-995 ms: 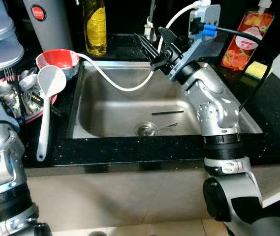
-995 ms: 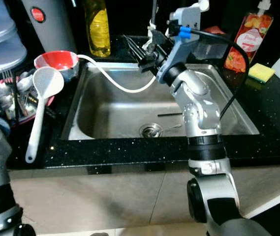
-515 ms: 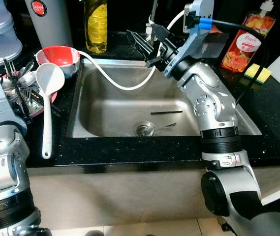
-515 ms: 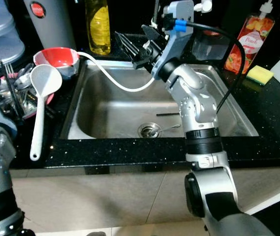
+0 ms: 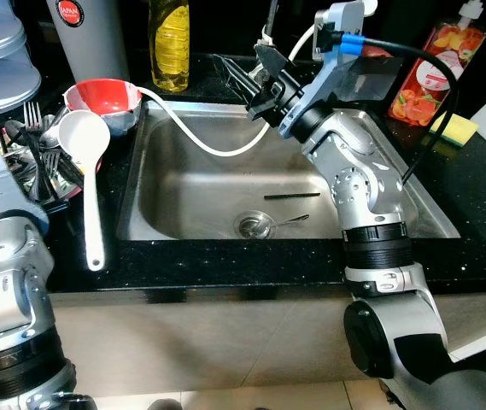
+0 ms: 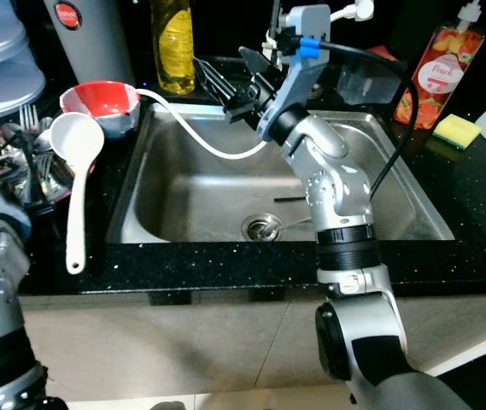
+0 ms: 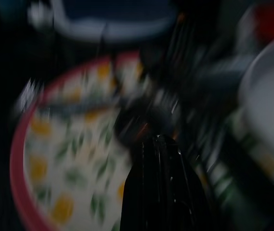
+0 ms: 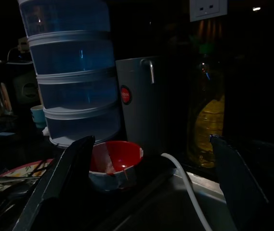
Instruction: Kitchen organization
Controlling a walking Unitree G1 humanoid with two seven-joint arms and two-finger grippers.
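The right gripper (image 5: 247,81) hangs over the far rim of the sink (image 5: 140,184), at about twelve o'clock from the drain, fingers spread and holding nothing, aimed toward the red bowl (image 5: 102,98) at ten o'clock; I'd guess that bowl is what it means to take. The bowl sits upright on the counter by the sink's corner, red inside, pale outside, a white hose (image 5: 200,141) trailing just beside it. A white ladle (image 5: 89,171) lies across the patterned plate (image 7: 35,159) of cutlery. The left gripper (image 7: 158,187) hovers over that plate; its grip I cannot tell.
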